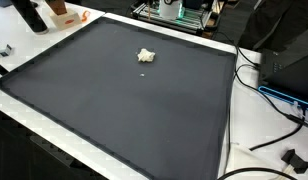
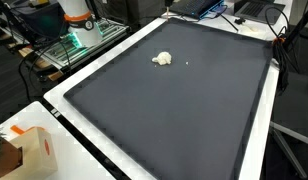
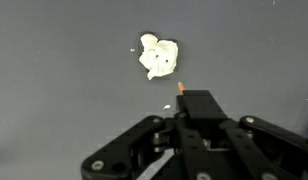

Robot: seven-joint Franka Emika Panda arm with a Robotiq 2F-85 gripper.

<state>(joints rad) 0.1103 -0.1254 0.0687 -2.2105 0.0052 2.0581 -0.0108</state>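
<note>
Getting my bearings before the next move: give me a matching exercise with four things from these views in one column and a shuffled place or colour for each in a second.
Things:
1. crumpled lump
2. mat
3. cardboard box
4. tool

Descriptions:
A. dark grey, covering most of the table
B. at the bottom of the wrist view, just short of the lump
C. white, lying on the mat
D. tan, on the white table edge off the mat

Pairs: 1-C; 2-A; 3-D; 4-B
</note>
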